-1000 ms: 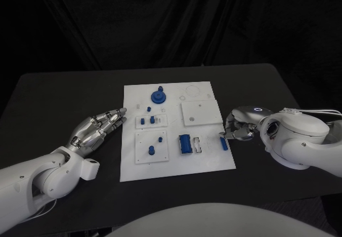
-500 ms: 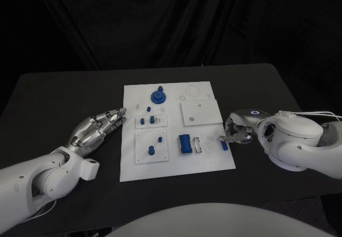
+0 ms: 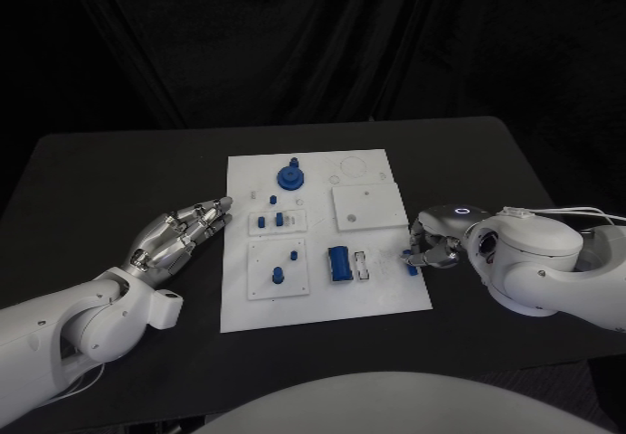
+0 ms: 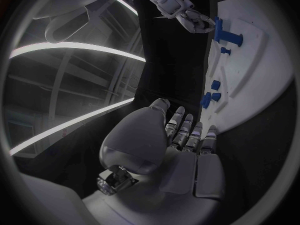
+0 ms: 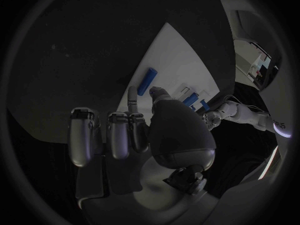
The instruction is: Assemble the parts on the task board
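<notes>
Head camera looks down; wrist cameras sit low behind fingers; all share task board (image 3: pixel 327 237).

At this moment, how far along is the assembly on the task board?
Late. Most blue parts stand in the task board. The right hand reaches for the loose blue bar at the board's right edge, not yet lifted. The left hand rests open beside the board.

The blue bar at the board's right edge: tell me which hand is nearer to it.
Right. The right hand sits at the task board's right edge, its fingers just short of the blue bar. The left hand rests off the board's opposite edge, across the board from it.
</notes>
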